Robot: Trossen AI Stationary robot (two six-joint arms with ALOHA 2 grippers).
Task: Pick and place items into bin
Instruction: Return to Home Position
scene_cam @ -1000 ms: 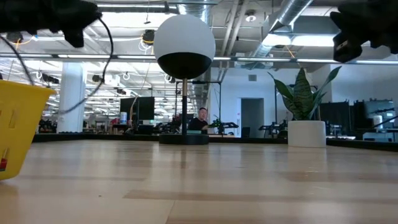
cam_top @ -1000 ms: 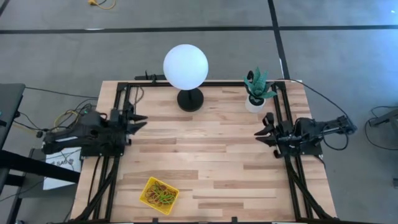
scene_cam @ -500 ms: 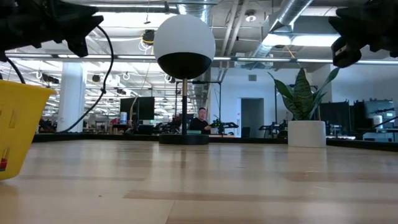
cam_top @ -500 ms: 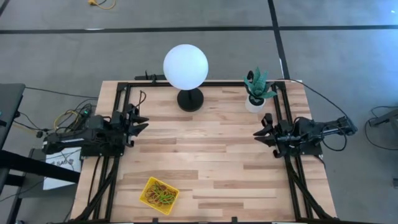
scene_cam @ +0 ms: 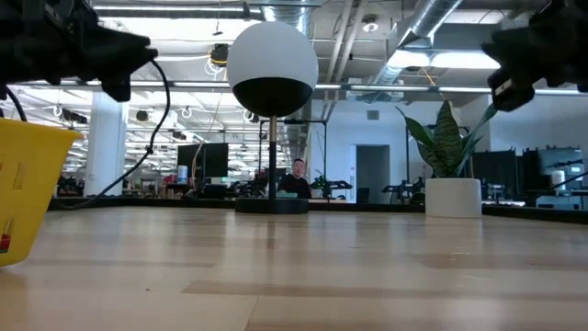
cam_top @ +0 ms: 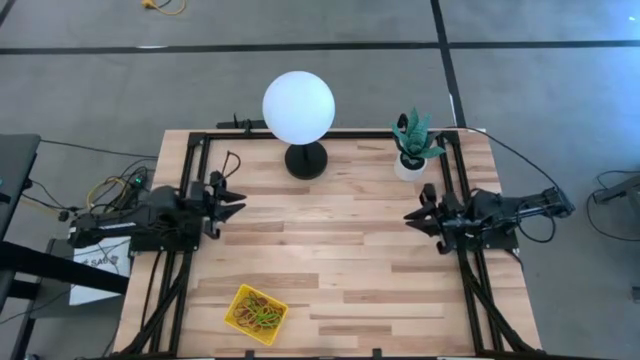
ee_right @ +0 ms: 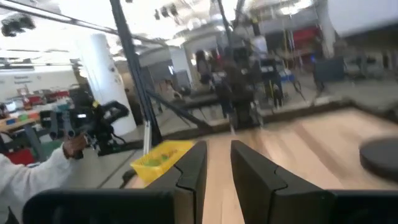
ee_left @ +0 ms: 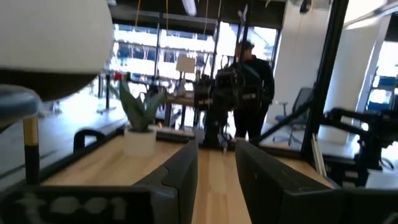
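Note:
The yellow bin (cam_top: 244, 293) sits near the table's near edge, left of the middle, and shows in the low view at the left (scene_cam: 28, 193) and far off in the right wrist view (ee_right: 163, 153). Red, green and yellowish rubber bands (cam_top: 262, 315) lie heaped inside it; I see none loose on the wood. My left gripper (cam_top: 240, 207) hovers open over the table's left side, well beyond the bin, its fingers level (ee_left: 216, 168). My right gripper (cam_top: 408, 218) hovers open over the right side, facing left (ee_right: 217, 168). Both are empty.
A globe lamp (cam_top: 298, 108) stands at the far edge, and a small potted plant (cam_top: 412, 145) is at the far right. Black frame rails (cam_top: 190, 250) run down both table sides. Bare wood lies between the grippers. A person stands in the room behind (ee_left: 249, 87), and a white sleeve (ee_right: 37, 171) is off the table's left.
My left gripper has moved toward the table's right, farther in over the wood, and a little toward the near edge and down. My right gripper has crept slightly toward the left. The bin and the bands have stayed put.

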